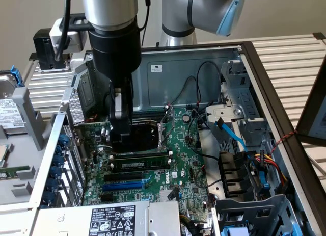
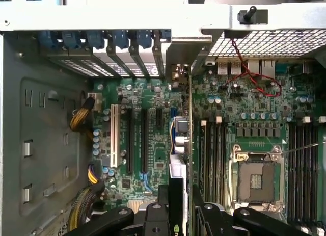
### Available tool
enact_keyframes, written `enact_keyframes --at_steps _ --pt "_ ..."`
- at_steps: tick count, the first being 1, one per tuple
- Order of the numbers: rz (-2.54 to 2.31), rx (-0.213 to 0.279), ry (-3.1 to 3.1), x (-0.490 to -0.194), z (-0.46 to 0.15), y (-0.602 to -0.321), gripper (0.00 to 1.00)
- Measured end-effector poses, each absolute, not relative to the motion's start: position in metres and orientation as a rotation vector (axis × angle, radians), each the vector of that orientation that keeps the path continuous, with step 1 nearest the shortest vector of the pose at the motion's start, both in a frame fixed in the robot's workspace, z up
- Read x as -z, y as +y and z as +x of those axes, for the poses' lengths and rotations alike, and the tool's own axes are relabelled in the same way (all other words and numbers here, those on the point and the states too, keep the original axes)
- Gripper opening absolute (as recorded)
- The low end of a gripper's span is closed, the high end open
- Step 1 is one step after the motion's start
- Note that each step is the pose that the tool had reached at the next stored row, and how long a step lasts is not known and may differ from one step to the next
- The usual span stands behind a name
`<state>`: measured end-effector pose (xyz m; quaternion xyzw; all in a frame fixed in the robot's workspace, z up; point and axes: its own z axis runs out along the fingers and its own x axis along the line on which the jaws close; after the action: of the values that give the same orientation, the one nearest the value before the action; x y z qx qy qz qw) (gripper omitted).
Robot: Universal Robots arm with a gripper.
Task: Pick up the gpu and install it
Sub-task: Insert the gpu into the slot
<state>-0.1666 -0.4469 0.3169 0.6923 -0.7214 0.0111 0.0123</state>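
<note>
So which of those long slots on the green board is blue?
The blue slot, the one toward the power supply; the slots between it and the end effector are black.

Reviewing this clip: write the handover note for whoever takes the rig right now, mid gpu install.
Hand: shut on the gpu, reaching down inside the open computer case.
Gpu: standing on edge over the motherboard, next to the empty expansion slots, with its metal bracket at the case's rear openings.
Done: the gpu is picked up and brought to the board.
Left: the pictures do not show whether it is fully seated in its slot. The hand has not yet let go.
</note>
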Motion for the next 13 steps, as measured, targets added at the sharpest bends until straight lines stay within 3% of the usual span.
enact_keyframes --at_steps 13 --pt "2.133 -0.032 -2.273 -0.295 -0.168 -0.454 0.27"
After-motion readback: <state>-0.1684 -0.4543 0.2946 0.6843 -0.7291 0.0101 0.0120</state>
